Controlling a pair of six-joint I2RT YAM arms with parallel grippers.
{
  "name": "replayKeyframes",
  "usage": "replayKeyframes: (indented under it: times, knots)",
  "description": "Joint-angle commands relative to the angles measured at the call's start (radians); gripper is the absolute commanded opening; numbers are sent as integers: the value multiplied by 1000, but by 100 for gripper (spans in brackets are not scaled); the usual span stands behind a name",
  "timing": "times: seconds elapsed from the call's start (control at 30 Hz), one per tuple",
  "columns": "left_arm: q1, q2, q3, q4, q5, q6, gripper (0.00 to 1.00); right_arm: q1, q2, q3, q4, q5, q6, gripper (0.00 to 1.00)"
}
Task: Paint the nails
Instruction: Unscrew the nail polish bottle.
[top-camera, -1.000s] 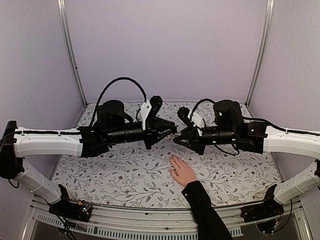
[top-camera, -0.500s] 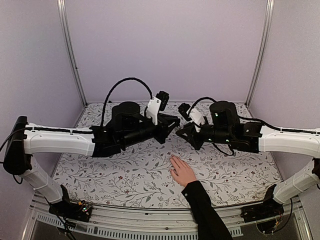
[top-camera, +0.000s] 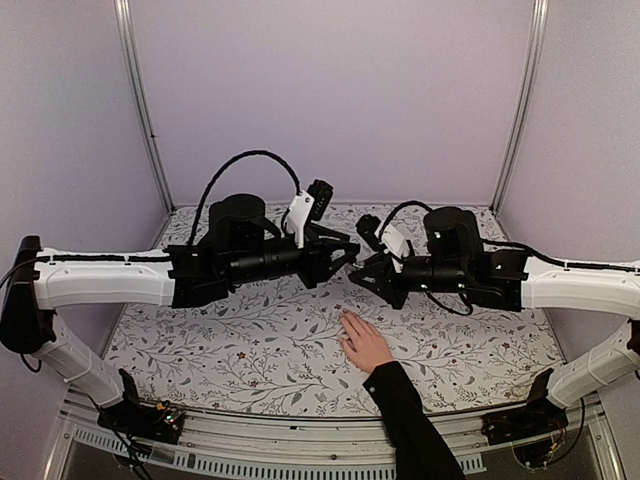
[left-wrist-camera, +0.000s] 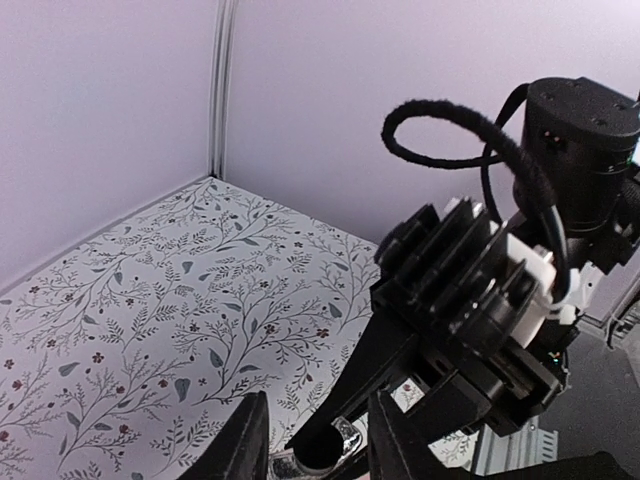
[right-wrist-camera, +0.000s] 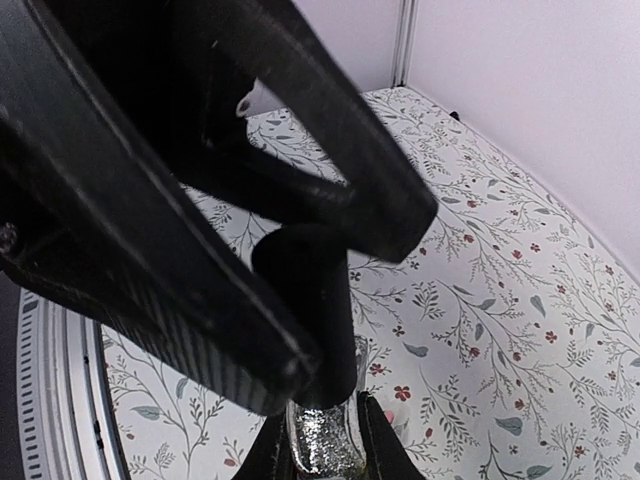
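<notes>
A small glittery bottle (right-wrist-camera: 322, 440) with a tall black cap (right-wrist-camera: 310, 300) is held above the table. My right gripper (right-wrist-camera: 322, 462) is shut on the bottle's glass body. My left gripper (left-wrist-camera: 320, 440) faces it, its two fingers (left-wrist-camera: 245, 445) standing either side of the cap (left-wrist-camera: 322, 452) with a gap on each side, so it is open. In the top view the two grippers meet tip to tip, left (top-camera: 347, 252) and right (top-camera: 358, 275). A light-skinned hand (top-camera: 366, 345) in a black sleeve lies flat below them. Its nails are too small to make out.
The table has a floral cloth (top-camera: 220, 340). Pale walls close off the back and sides, with metal posts at the rear corners (top-camera: 140, 100). A black cable loop (top-camera: 245, 160) arches over the left arm. The sleeved forearm (top-camera: 410, 420) crosses the near edge.
My left gripper's jaws have opened off the cap. The left arm rose slightly and then came back a little, while the right gripper keeps hold of the bottle. The hand has not moved.
</notes>
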Motion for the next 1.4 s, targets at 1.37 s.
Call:
replayKeyframes:
  times: [1.37]
  knots:
    - [-6,-51,68,-403,486,383,37,8,-9,-16,-134,-461,-75,0]
